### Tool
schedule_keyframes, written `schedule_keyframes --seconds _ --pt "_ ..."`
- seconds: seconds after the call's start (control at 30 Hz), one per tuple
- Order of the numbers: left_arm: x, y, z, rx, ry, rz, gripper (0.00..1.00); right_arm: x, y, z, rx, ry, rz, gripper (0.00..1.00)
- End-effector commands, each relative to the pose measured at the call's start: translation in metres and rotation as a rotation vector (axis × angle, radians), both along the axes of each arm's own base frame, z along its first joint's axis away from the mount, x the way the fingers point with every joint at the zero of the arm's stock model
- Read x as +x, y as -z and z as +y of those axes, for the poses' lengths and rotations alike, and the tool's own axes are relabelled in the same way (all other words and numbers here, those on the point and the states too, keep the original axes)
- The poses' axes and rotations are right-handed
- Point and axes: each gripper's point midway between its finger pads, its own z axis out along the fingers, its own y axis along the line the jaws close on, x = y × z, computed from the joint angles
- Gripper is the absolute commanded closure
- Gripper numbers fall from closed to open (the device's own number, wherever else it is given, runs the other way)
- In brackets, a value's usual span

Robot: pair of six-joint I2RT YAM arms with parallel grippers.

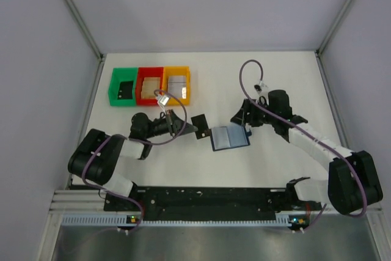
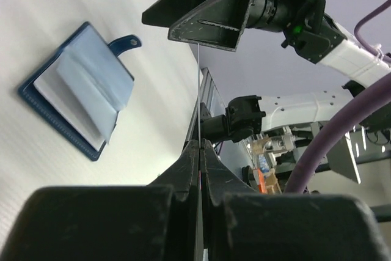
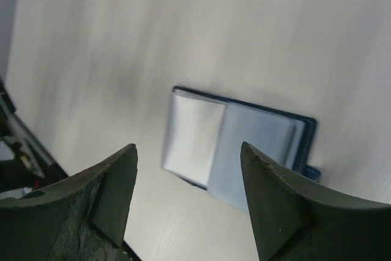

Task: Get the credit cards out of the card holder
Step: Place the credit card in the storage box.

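Observation:
The card holder (image 1: 230, 137) lies open on the table, a dark blue wallet with pale grey-blue panels, one leaf slightly raised (image 2: 91, 84). Its small tab (image 2: 125, 43) points away from my left arm. My left gripper (image 1: 185, 128) is to the left of the holder, shut on a credit card (image 1: 199, 120) that looks dark from above. In the left wrist view that card (image 2: 199, 90) shows only as a thin edge rising from the left gripper (image 2: 200, 145). My right gripper (image 1: 247, 128) hangs open over the holder's right edge, and nothing is between the right gripper's (image 3: 188, 148) fingers. The holder (image 3: 244, 145) lies below them.
Three small bins stand in a row at the back left: green (image 1: 114, 93), red (image 1: 140, 87) and orange (image 1: 187, 85), each with a card lying inside. The right arm's cable (image 1: 243, 77) loops above the table. Grey walls close in the table on three sides.

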Motion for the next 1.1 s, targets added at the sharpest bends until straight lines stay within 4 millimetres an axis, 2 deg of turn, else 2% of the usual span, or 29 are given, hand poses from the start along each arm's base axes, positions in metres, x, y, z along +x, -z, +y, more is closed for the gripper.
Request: schedule_keyframes --seconds 0.0,0.1,0.3,0.43,0.67,0.77,0.87,0.93,1.03,1.07 --pt "-0.006 -0.042 -0.002 -0.029 0.080 -0.258 1.00 -0.012 -0.091 0.045 0.187 -0.292 -0.191 0.31" --pt "-0.007 -0.047 -0.005 -0.016 0.108 -0.268 1.00 -0.024 -0.120 0.069 0.303 -0.434 -0.226 0.30" --pt "-0.012 -0.052 -0.014 0.018 0.165 -0.284 1.00 -0.045 -0.154 0.103 0.398 -0.653 -0.252 0.32" --pt "-0.012 -0.055 -0.020 0.053 0.183 -0.311 1.00 -0.044 -0.158 0.115 0.405 -0.698 -0.240 0.35" --pt "-0.014 -0.062 -0.024 0.101 0.206 -0.362 1.00 -0.047 -0.145 0.127 0.393 -0.752 -0.202 0.45" --pt "-0.015 -0.064 -0.026 0.110 0.217 -0.376 1.00 -0.050 -0.143 0.129 0.402 -0.777 -0.201 0.56" --pt "-0.017 -0.068 -0.028 0.111 0.229 -0.384 1.00 -0.055 -0.148 0.131 0.421 -0.813 -0.210 0.77" --pt "-0.018 -0.072 -0.028 0.109 0.230 -0.390 1.00 -0.055 -0.152 0.131 0.430 -0.819 -0.224 0.98" --pt "-0.016 -0.082 -0.026 0.109 0.198 -0.417 0.99 -0.055 -0.159 0.132 0.439 -0.814 -0.250 1.00" --pt "-0.013 -0.085 -0.025 0.115 0.174 -0.420 0.92 -0.053 -0.162 0.132 0.441 -0.799 -0.260 1.00"
